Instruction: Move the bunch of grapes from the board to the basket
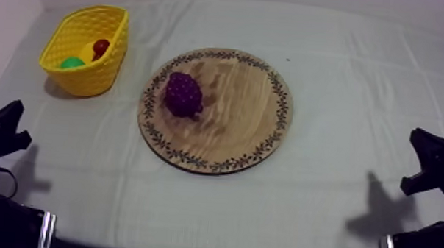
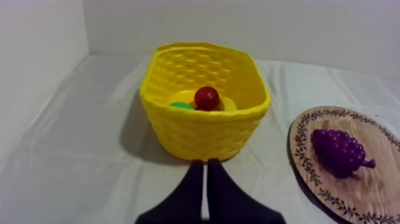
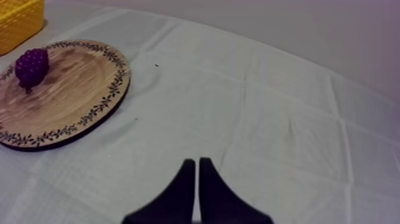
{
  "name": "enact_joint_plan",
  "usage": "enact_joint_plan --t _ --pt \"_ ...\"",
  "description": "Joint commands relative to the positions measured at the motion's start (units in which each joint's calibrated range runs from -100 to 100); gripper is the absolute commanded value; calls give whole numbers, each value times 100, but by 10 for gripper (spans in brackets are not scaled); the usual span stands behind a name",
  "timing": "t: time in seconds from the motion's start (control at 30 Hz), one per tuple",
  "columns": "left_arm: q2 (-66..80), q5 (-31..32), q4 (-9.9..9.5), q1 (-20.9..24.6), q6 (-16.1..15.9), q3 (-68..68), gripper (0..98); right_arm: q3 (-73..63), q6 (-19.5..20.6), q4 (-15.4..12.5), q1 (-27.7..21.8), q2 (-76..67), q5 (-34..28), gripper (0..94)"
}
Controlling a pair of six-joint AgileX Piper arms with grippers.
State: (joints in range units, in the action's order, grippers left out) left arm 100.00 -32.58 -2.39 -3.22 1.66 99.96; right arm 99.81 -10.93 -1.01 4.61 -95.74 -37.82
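The purple bunch of grapes (image 1: 183, 94) lies on the left part of the round wooden board (image 1: 244, 112) in the middle of the table. The yellow basket (image 1: 95, 77) stands at the far left and holds a small red fruit (image 1: 101, 47), a green piece and a yellow piece. My left gripper (image 1: 11, 124) is raised at the left edge, my right gripper (image 1: 422, 156) at the right edge. The left wrist view shows my left gripper (image 2: 205, 162) shut on nothing, pointing at the basket (image 2: 202, 134), with the grapes (image 2: 340, 152) beside it. My right gripper (image 3: 196, 161) is shut on nothing over bare cloth, far from the grapes (image 3: 31, 65).
A white wall runs along the table's far edge and left side. Bare cloth lies between the board (image 3: 71, 89) and the right arm, and in front of the board.
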Motion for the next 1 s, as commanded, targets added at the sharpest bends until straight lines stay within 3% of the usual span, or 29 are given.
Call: enact_joint_plan --t 0.0,0.5,0.77,0.97 --pt "0 -16 -8 43 -91 -7 0 -3 1 1 -2 -1 0 4" --pt "0 -24 -30 50 -251 -10 0 -3 1 1 -2 -1 0 4" --pt "-5 -40 -149 41 -291 -32 0 -3 0 1 -2 -1 0 4" --pt "-649 19 -575 -68 3 -628 0 -3 -1 1 -2 -1 0 4"
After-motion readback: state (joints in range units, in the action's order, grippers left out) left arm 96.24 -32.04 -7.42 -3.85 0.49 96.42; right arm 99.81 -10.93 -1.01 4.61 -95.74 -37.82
